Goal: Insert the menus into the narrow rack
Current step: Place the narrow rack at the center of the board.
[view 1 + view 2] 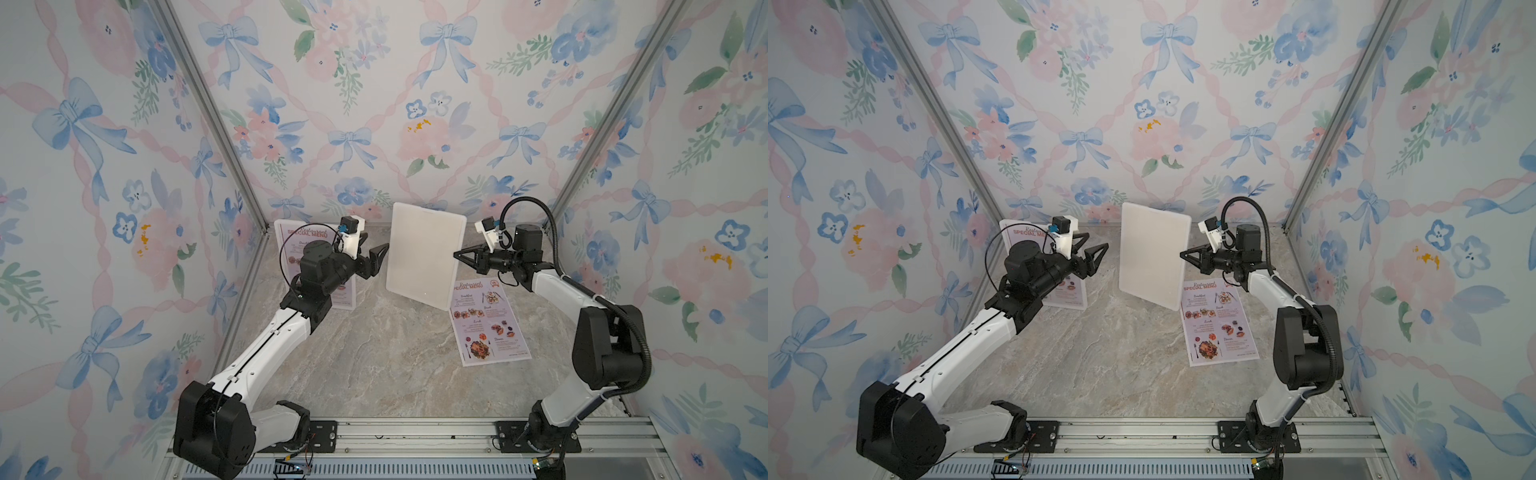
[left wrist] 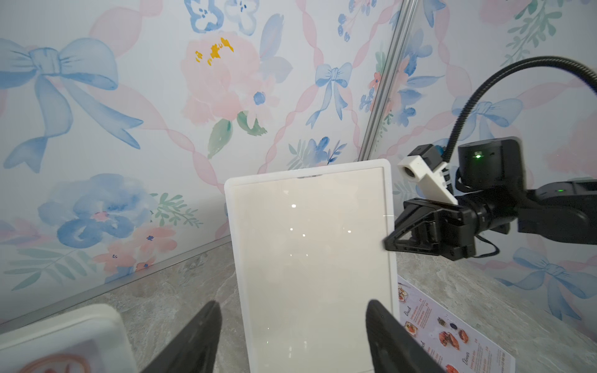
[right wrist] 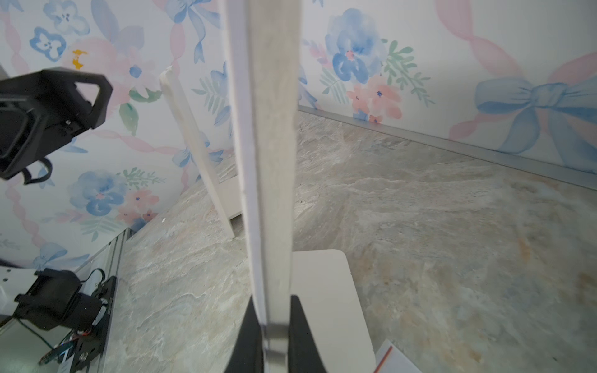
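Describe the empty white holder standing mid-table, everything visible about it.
The holder is a tall, thin white plastic frame with rounded corners, a glossy clear-looking front pane and a small notch in its top edge. It looks empty: no menu shows inside. It stands roughly upright on a flat white foot that rests on the marble-patterned table. The right gripper is shut on its side edge, about halfway up.

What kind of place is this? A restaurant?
Probably not: it looks like a robot test booth. A left arm and right arm are bolted to a metal rail, flowery wallpaper panels box in a marble-look tabletop, and a menu lies there.
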You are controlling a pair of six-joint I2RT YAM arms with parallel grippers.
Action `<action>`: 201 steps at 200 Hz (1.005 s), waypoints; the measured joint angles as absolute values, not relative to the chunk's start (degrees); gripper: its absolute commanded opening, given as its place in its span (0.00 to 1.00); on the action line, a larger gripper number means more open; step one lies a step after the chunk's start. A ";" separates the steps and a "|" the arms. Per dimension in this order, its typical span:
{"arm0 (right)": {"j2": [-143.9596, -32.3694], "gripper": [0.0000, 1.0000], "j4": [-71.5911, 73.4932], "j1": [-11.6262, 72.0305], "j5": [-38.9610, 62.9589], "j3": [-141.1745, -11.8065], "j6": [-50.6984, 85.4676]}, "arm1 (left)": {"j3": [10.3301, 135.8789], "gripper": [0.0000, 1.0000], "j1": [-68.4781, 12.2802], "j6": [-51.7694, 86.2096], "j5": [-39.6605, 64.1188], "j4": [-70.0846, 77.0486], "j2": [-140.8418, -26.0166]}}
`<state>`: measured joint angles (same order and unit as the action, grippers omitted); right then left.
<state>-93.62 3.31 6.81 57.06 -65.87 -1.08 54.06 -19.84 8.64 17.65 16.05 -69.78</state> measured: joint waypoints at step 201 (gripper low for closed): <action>-84.40 0.38 -5.39 20.73 55.59 -52.73 -11.49 | 53.32 0.74 -12.56 8.64 23.51 11.66 -63.20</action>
